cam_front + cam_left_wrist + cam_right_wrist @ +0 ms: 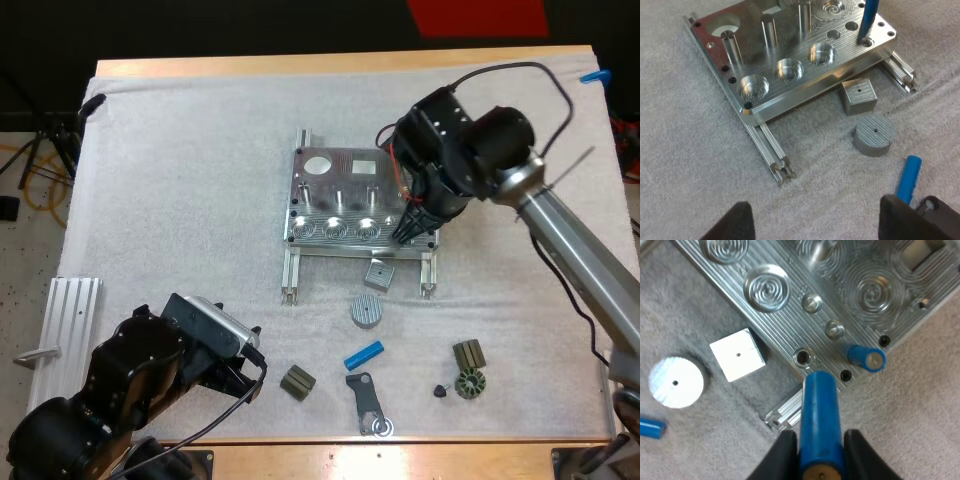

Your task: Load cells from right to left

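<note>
Cell (819,410) clamped in right gripper (818,451), tip just short of empty hole (803,357) at fixture (860,290) front-right corner, beside seated cell (866,358). Centre over hole, hold vertical, lower slowly, release only once bottomed. Meanwhile left gripper (815,222) wide apart near spare cell (908,177) on mat (690,175).

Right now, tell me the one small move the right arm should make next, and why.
Probably ease the right gripper down so its blue cylinder enters the open hole just off its tip. A second cylinder already stands at the fixture's right corner, so this hole looks next.
</note>
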Motion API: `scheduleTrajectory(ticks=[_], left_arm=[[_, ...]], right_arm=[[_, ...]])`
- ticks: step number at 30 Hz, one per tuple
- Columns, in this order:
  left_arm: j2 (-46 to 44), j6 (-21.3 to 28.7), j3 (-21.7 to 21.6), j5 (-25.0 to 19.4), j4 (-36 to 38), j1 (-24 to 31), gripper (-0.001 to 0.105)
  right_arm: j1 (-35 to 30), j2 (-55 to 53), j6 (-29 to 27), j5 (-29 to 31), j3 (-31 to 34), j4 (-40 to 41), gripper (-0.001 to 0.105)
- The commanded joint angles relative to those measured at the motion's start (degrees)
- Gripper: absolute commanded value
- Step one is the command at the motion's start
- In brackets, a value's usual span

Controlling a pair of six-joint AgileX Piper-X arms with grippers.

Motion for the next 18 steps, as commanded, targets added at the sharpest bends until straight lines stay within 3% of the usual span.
scheduleTrajectory(ticks=[1,9,18], left_arm=[[-0.29,-0.16,-0.36,-0.16,-0.12,-0.27,0.053],[-0.29,0.10,-0.36,0.45,-0.12,-0.27,0.053],[-0.29,0.10,-0.36,0.45,-0.12,-0.27,0.053]], right_arm=[[-0.32,0.90,-1.68,0.03,-0.46,-0.53,0.001],[-0.32,5.41,-5.57,5.91,-0.46,-5.34,0.001],[-0.32,11.02,-9.53,5.89,-0.46,-7.30,0.001]])
